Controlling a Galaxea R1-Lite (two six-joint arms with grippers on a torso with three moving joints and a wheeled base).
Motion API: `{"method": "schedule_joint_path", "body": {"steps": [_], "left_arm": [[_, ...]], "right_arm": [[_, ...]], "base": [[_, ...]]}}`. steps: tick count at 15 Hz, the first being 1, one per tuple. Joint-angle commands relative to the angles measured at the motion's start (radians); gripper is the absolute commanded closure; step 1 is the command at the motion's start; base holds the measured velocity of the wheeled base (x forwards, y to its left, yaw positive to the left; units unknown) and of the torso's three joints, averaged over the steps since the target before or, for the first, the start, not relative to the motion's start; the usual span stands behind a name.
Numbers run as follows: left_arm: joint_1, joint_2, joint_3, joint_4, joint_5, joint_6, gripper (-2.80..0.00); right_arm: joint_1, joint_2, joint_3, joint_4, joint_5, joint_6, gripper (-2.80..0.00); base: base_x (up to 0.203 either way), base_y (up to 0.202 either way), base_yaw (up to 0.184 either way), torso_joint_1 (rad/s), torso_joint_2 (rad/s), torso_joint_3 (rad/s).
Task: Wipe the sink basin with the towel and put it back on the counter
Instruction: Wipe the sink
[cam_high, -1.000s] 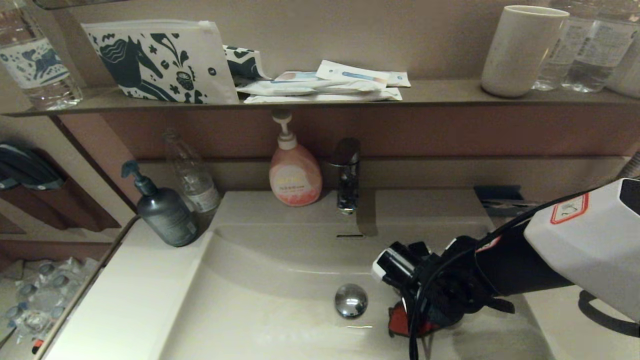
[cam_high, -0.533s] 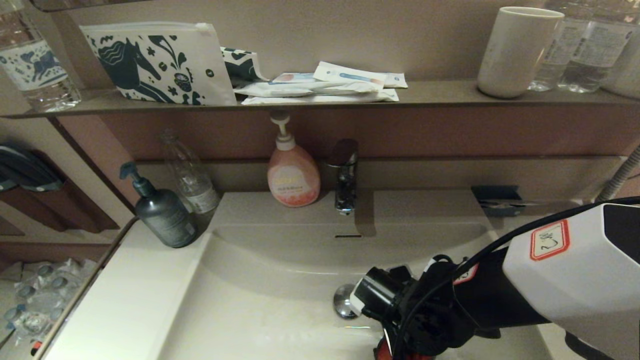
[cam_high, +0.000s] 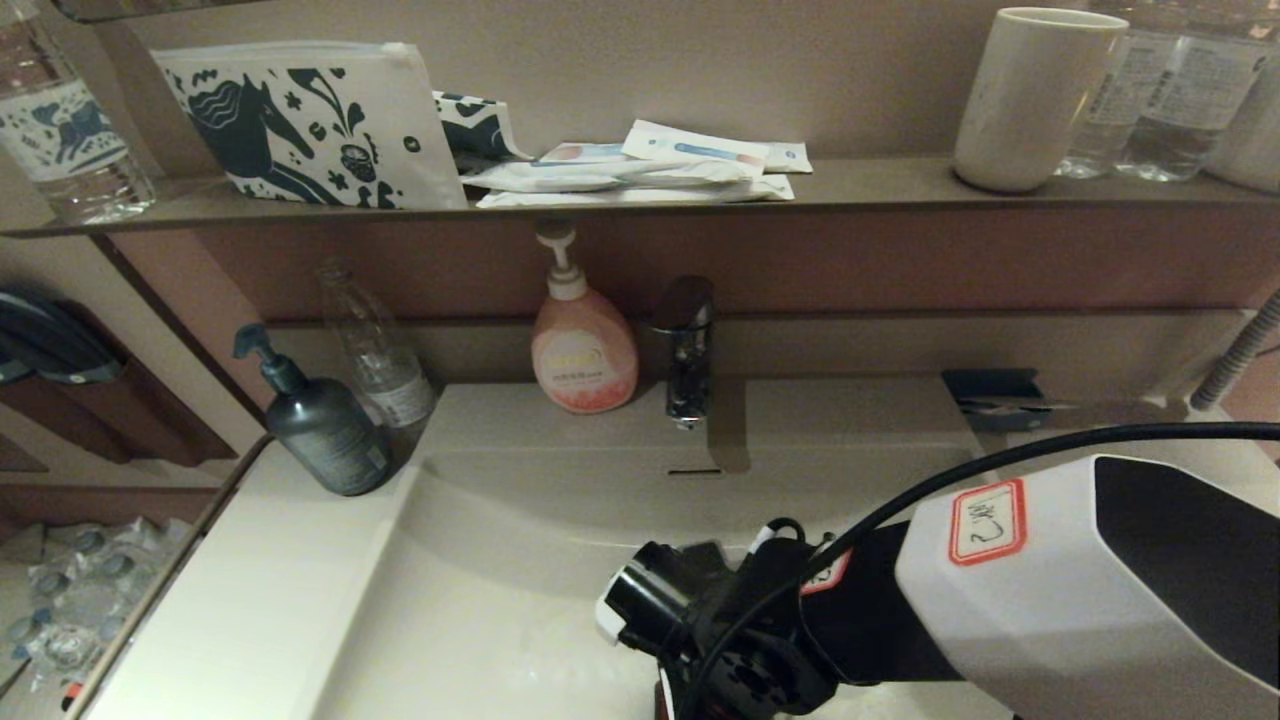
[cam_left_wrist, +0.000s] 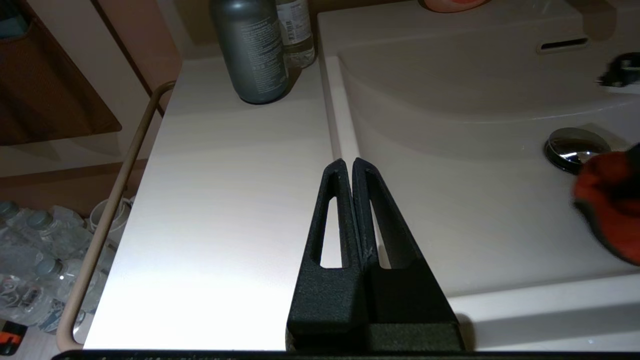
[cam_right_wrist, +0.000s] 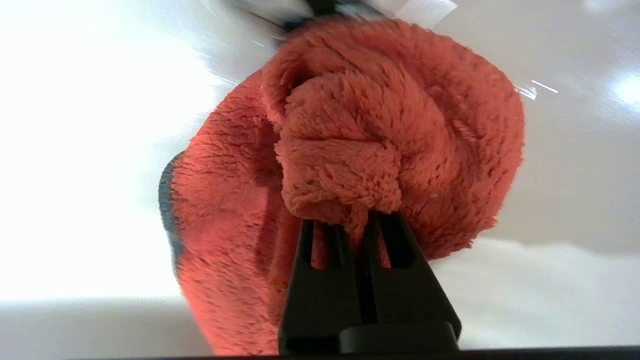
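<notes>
The red-orange towel (cam_right_wrist: 380, 130) is bunched in my right gripper (cam_right_wrist: 357, 220), which is shut on a fold of it and presses it against the glossy floor of the sink basin (cam_high: 500, 560). In the left wrist view the towel (cam_left_wrist: 607, 200) sits just beside the chrome drain plug (cam_left_wrist: 575, 147). In the head view my right arm (cam_high: 1000, 590) hides the plug and nearly all of the towel. My left gripper (cam_left_wrist: 352, 162) is shut and empty, parked above the counter (cam_left_wrist: 225, 200) at the basin's left rim.
A grey pump bottle (cam_high: 320, 425) and a clear bottle (cam_high: 380, 350) stand on the left counter. A pink soap bottle (cam_high: 585, 345) and the chrome tap (cam_high: 688, 345) are behind the basin. A dark blue packet (cam_high: 990, 395) lies at the back right.
My right arm has swept left and toward the basin's front with the towel, passing the drain plug and now covering it in the head view.
</notes>
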Motion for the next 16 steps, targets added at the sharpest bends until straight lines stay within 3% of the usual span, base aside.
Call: {"method": "schedule_joint_path", "body": {"steps": [1, 8, 13, 16], "left_arm": [[0.000, 0.001, 0.000, 0.000, -0.001, 0.001, 0.00], [0.000, 0.001, 0.000, 0.000, -0.001, 0.001, 0.00], [0.000, 0.001, 0.000, 0.000, -0.001, 0.001, 0.00], [0.000, 0.001, 0.000, 0.000, -0.001, 0.001, 0.00]], "right_arm": [[0.016, 0.067, -0.075, -0.006, -0.011, 0.003, 0.00], [0.046, 0.281, -0.511, 0.043, -0.052, -0.012, 0.00], [0.023, 0.322, -0.534, -0.172, -0.286, -0.163, 0.00], [-0.021, 0.304, -0.530, -0.179, -0.305, -0.191, 0.00]], "base": [[0.000, 0.000, 0.000, 0.000, 0.00, 0.000], [0.000, 0.000, 0.000, 0.000, 0.00, 0.000], [0.000, 0.000, 0.000, 0.000, 0.00, 0.000], [0.000, 0.000, 0.000, 0.000, 0.00, 0.000]]}}
